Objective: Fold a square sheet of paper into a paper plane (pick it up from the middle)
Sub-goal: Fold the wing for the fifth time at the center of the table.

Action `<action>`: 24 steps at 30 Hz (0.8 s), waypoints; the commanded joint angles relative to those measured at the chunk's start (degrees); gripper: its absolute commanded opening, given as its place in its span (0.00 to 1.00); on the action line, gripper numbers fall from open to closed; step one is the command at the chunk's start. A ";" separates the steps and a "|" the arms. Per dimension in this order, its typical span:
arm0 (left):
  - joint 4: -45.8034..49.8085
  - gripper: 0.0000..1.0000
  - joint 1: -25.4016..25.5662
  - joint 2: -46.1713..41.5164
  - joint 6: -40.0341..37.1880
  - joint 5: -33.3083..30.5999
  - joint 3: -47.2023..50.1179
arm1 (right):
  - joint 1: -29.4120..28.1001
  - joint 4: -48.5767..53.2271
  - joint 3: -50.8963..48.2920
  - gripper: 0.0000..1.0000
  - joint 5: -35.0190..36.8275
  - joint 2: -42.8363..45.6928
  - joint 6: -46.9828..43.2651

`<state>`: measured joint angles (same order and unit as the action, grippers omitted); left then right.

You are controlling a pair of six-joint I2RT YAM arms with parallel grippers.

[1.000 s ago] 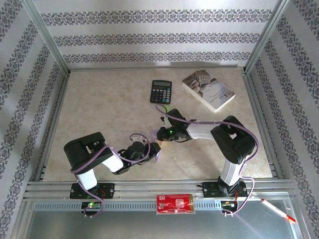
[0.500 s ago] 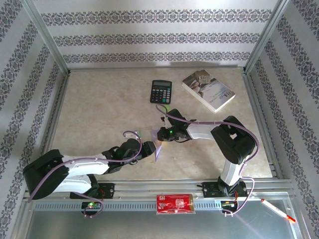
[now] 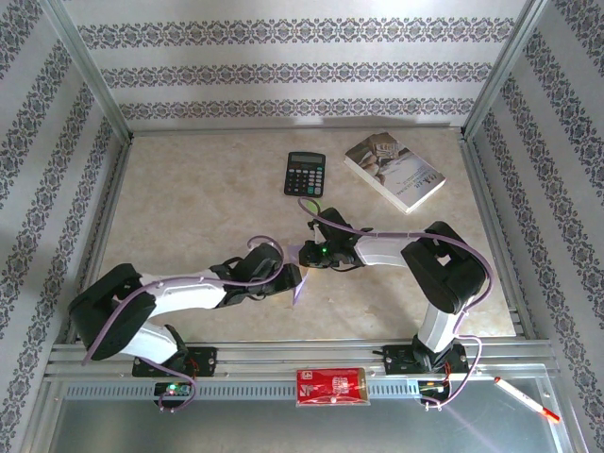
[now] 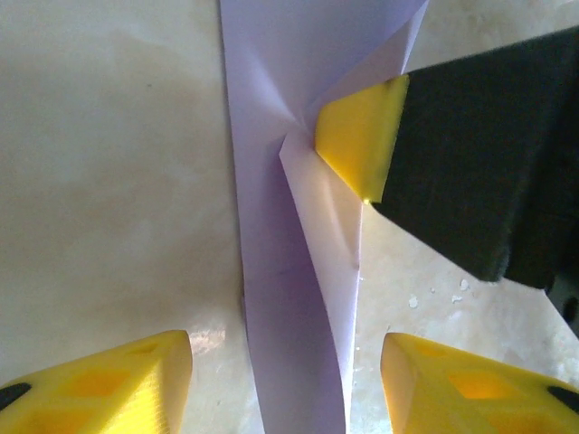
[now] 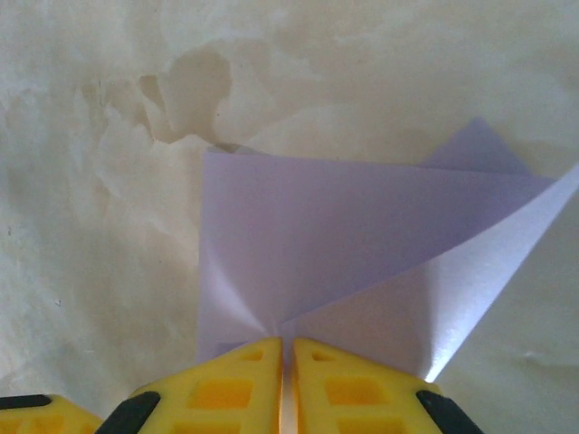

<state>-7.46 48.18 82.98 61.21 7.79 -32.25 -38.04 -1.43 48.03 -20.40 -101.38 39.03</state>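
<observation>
**Right gripper pinches the folded paper; left gripper stands released around it**

The table (image 3: 189,208) carries both arms reaching toward its near middle, the left arm (image 3: 179,293) stretched low from its base and the right arm (image 3: 444,274) bent inward. At the far side lie a white-covered book (image 3: 394,170) and a black calculator (image 3: 305,174), well apart from the work.

The lilac paper (image 3: 300,291), partly folded, sits where the two grippers meet. In the right wrist view the paper (image 5: 362,235) fans out ahead of the right gripper (image 5: 285,348), whose yellow fingers are clenched together on a corner where creases meet. In the left wrist view the paper (image 4: 280,271) runs as a narrow folded strip between the fingertips of the left gripper (image 4: 285,380); both tips stand clear of it, one on each side, jaws apart and grasping nothing. One yellow pad (image 4: 357,136) of the right gripper presses the strip's upper part.

From above, the left gripper (image 3: 288,280) and right gripper (image 3: 304,257) cover most of the paper, so its outline is hard to make out there. Its near end is cut off in the left wrist view.
</observation>
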 commanded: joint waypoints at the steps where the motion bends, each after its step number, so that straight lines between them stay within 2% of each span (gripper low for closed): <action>1: 0.69 0.57 -1.59 2.75 -3.75 3.60 -2.28 | -0.44 2.29 -1.82 0.13 2.90 0.22 0.90; 5: -0.88 0.55 -1.91 6.54 -4.32 5.69 -3.51 | -0.40 1.82 -2.17 0.13 3.15 0.31 1.64; 15: -3.04 0.37 -3.48 11.03 -7.14 8.86 -5.54 | -0.52 0.73 -4.34 0.14 4.73 2.80 5.36; 24: -4.18 0.31 -4.50 13.37 -10.11 13.98 -7.86 | -1.31 0.05 -6.57 0.14 7.38 7.02 9.05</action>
<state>-2.46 42.94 91.00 53.78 17.58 -38.06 -38.52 -2.52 42.68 -15.70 -96.14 45.95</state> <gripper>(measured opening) 0.316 0.141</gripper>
